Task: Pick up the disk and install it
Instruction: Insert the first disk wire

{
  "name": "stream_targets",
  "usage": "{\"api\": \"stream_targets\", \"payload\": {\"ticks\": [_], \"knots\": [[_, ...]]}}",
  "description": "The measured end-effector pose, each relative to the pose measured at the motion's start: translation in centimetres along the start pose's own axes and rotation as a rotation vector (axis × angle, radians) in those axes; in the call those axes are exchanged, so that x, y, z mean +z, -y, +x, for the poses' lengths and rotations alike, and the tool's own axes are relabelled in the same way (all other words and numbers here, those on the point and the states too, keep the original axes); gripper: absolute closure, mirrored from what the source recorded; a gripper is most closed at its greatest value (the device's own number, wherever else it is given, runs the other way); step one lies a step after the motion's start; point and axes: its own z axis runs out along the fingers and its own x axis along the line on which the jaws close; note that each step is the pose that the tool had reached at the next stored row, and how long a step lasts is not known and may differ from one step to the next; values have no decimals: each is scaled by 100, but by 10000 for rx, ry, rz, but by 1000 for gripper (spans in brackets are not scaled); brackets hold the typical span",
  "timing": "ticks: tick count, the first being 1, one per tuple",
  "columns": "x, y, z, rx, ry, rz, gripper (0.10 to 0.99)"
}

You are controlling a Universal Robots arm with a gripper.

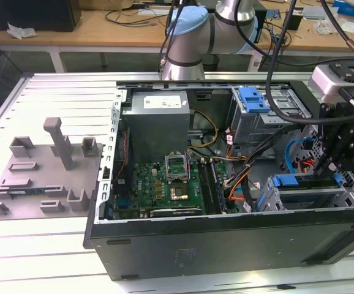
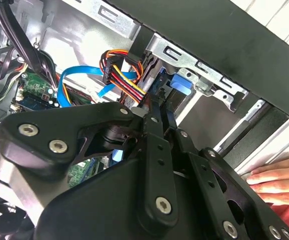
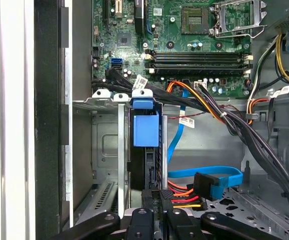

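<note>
We take the grey drive cage [image 1: 305, 199] in the open computer case [image 1: 226, 245] as our marker. The disk [image 3: 143, 165] stands on edge inside this cage, a dark slab between the cage's thin metal walls, with a blue plastic piece [image 3: 145, 129] at the end that faces the motherboard [image 3: 184, 40]. The gripper [image 1: 348, 147] hangs right over the cage, at the cage's end farthest from the motherboard. In the first wrist view its black body [image 3: 157, 220] sits just at the disk's near end, and in the second wrist view its tip [image 2: 159, 107] reaches down into the cage close to the blue piece [image 2: 181, 82]. We cannot tell whether the gripper is clamped on the disk. A bundle of red, orange and yellow wires [image 2: 124, 75] ends in a black plug just beside the cage, and a flat blue cable [image 3: 204, 175] loops along the case floor near it. Outside the case wall next to the cage, a person's hand [image 2: 277, 180] rests flat on the pale table top. Well apart from the cage, beyond the case on the exterior view's left, the grey plastic fixture [image 1: 42, 177] with upright posts lies on the table.
</note>
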Motion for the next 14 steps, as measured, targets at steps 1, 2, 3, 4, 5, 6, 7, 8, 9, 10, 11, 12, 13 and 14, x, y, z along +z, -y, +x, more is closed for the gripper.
{"api": "stream_targets", "payload": {"ticks": [1, 2, 3, 4, 5, 6, 7, 8, 9, 10, 11, 12, 13, 14], "knots": [[2, 0, 0, 0, 0, 0, 918], [3, 1, 0, 0, 1, 0, 918], [6, 1, 0, 0, 1, 0, 918], [9, 1, 0, 0, 0, 0, 918], [12, 1, 0, -1, -1, 1, 918], [17, 1, 0, -1, 1, 0, 918], [18, 1, 0, 0, 0, 0, 918], [19, 1, 0, 0, 0, 0, 918], [21, 1, 0, 0, -1, 0, 918], [23, 1, 0, -1, -1, 0, 918], [26, 1, 0, 0, 0, 1, 918], [28, 1, -1, -1, -1, 0, 918], [30, 1, 0, 0, -1, 0, 918], [32, 1, 0, -1, -1, 0, 918]]}}
